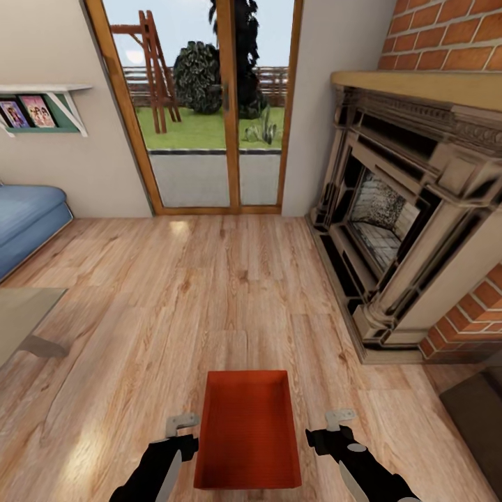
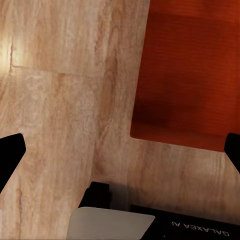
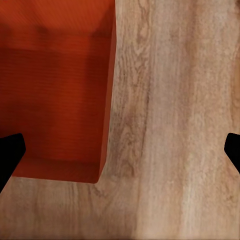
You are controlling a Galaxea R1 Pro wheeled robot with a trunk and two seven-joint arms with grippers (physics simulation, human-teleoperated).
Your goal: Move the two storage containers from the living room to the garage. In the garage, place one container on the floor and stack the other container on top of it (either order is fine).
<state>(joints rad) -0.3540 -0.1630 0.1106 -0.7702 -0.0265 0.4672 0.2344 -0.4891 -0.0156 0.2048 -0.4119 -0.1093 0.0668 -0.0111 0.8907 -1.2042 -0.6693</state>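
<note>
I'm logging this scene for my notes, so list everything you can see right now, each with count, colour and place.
storage container: one, orange-red, on the wood floor between the two hands, lidless and empty
wood floor: one, light plank, across the room
sofa: one, light blue, far left by the wall
coffee table: one, grey glass, left edge
wall shelf: one, white and green, upper left, holding pictures
glass doors: one pair, wood-framed, back wall, garden beyond
fireplace: one, pale carved surround, right, set in red brick
left hand: one, black, left of the container, open
right hand: one, black, right of the container, open
</note>
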